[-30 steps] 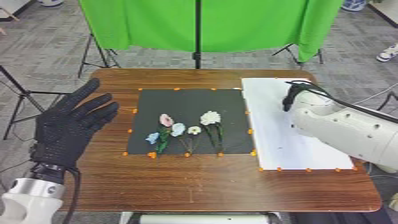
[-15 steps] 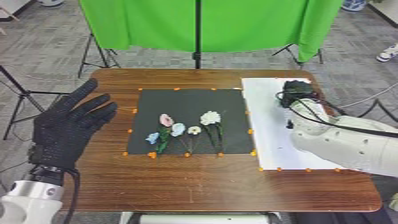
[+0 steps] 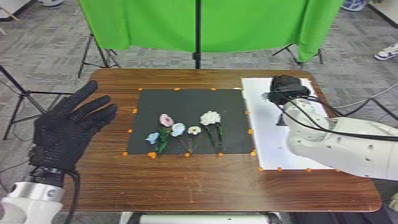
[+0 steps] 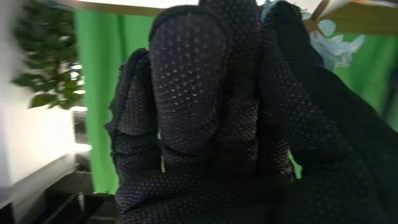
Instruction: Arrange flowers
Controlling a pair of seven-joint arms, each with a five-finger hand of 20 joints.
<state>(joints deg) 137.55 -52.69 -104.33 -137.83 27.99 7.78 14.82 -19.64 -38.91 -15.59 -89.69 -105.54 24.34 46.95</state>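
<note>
**Black-Gloved Right Hand (image 3: pixel 289 86) Pinches Pale-Blue Flower (image 4: pixel 338 49)**

Above a white sheet (image 3: pixel 266 142), it grips; the black-gloved left hand (image 3: pixel 67 127) is open. Pink, blue and white flowers (image 3: pixel 210 118) lie on a black mat (image 3: pixel 178 102), stems toward the robot.

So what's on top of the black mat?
Pink, pale blue and white flowers lie on the black mat. The surface directly beneath them is covered, as is anything under the mat.

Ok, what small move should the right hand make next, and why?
I'd probably ease the right hand up and left toward the black mat: it is over the white sheet, and a pale blue flower appears pinched at its thumb.
</note>
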